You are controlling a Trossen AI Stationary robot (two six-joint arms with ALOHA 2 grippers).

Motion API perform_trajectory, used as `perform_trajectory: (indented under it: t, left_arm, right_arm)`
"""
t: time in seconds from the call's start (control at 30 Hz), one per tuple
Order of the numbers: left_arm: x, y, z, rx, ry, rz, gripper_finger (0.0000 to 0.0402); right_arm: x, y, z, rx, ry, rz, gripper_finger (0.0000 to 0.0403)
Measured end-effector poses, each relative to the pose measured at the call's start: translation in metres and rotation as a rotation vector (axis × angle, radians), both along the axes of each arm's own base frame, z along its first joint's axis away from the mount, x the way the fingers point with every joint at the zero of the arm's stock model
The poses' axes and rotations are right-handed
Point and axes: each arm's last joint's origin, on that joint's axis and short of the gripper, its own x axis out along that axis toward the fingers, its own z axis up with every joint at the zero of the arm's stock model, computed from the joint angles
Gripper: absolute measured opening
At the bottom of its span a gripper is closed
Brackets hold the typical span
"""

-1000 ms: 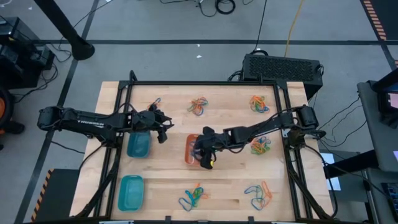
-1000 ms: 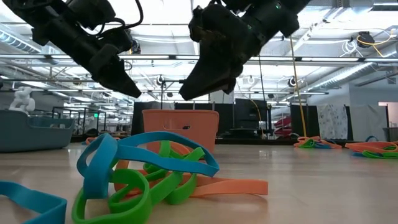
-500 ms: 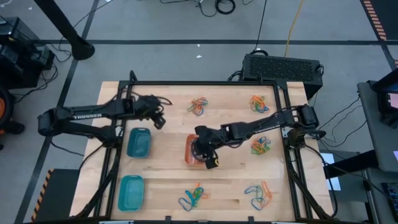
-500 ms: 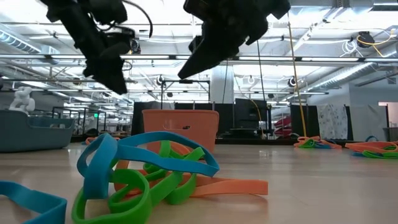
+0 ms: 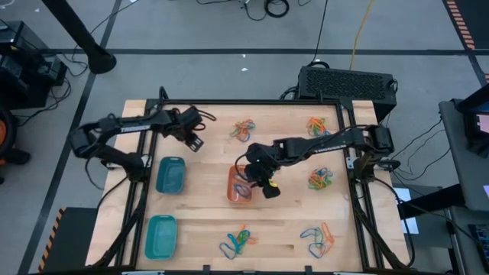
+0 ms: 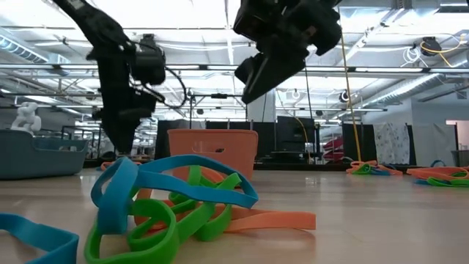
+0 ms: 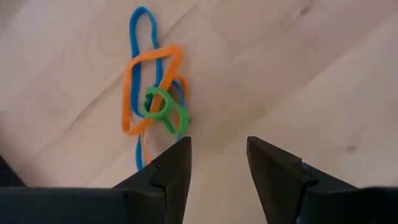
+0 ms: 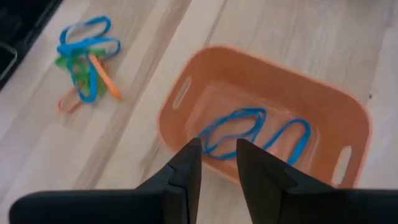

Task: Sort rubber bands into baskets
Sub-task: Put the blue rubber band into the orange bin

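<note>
High view: straight down from above, far off, taking in the whole bench (image 5: 206, 229) and both arms
Low view: at bench-top height, facing level across into the room, very near a tangle of rubber bands (image 6: 168, 205)
Left wrist view: close over the wood, looking down past the left claw (image 7: 217, 165) at a small band cluster (image 7: 155, 106)
Right wrist view: above the orange basket (image 8: 261, 118), past the right claw (image 8: 217, 163)
Shared: the orange basket shows in the high, low and right wrist views
</note>
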Motion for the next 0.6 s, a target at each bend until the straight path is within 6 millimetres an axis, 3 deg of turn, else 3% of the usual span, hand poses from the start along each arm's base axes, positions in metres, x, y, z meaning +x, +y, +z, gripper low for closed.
perform_trajectory:
  t: [0.13, 0.3, 0.4, 0.6]
  left_arm:
    - [0.005, 0.008, -0.004, 0.038, -0.007, -0.022, 0.0164]
    - [0.016, 0.021, 0.017, 0.13, -0.072, -0.003, 0.0164]
    - [0.017, 0.038, 0.021, 0.17, -0.061, 0.039, 0.0164]
    - [0.016, 0.07, -0.005, 0.108, -0.042, 0.11, 0.0164]
  right_arm:
    - [-0.002, -0.008, 0.007, -0.015, -0.03, -0.001, 0.0093]
    - [-0.003, -0.02, 0.007, -0.02, -0.024, -0.027, 0.0093]
    - [-0.003, -0.025, 0.007, -0.022, -0.025, -0.037, 0.0093]
    - [-0.003, -0.029, 0.006, -0.022, -0.022, -0.049, 0.0093]
